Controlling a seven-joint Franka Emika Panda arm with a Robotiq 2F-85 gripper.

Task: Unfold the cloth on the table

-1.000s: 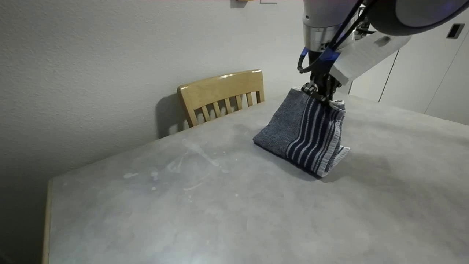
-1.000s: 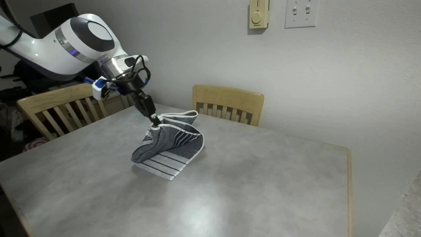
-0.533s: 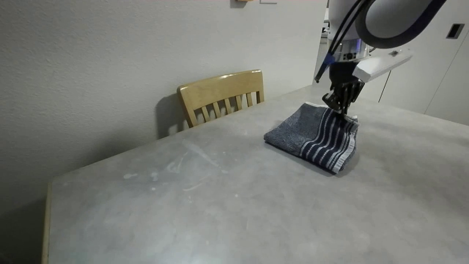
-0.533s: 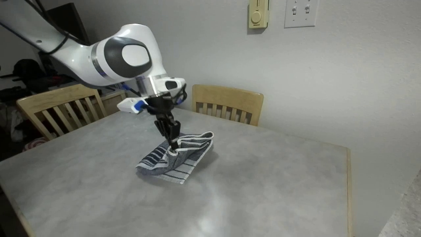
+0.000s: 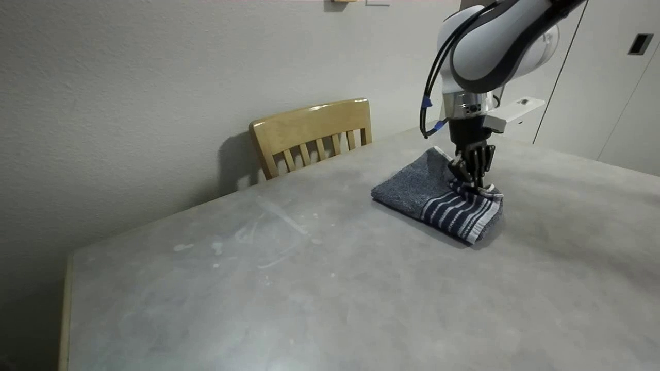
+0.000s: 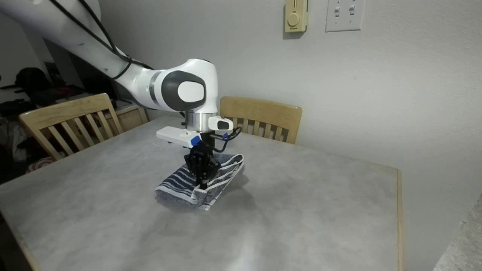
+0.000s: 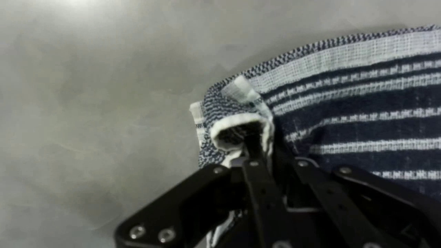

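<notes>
Pale grey, mottled, stone-look worktop [image 6: 308, 210], broad and square-cornered, fills the lower part of both exterior views. White and dark-grey jointed robot arm [image 6: 130, 81] reaches over it, so we lose some of the view behind. Honey-coloured wooden slat-back chair [image 6: 263, 106] sits beyond the edge, second wooden chair [image 6: 67, 111] likewise; we'd say neither gets in the way.

Blue-grey, four-sided terry towel [image 5: 430, 193], white stripes over navy at one end, lies folded on the worktop, crumpled at the grip. We expect it light, soft, floppy, hard to damage; rough terry shouldn't slip, but layers will likely cling and travel together. Best hold, we think: a free corner or edge of the top layer alone, then drag it outward, low. White oblong bar [image 6: 176, 136] juts sideways off the arm, higher than the towel; we'd watch it when tilting.

Black two-finger gripper [image 7: 266, 146] points down, its fingers nearly together, pinching the towel's edge as far as we can tell. White hem loop [image 7: 237, 120] bunches at its tips; how many layers are caught, we can't make out. More than one, we'd guess, and the fold just slides along unopened.
</notes>
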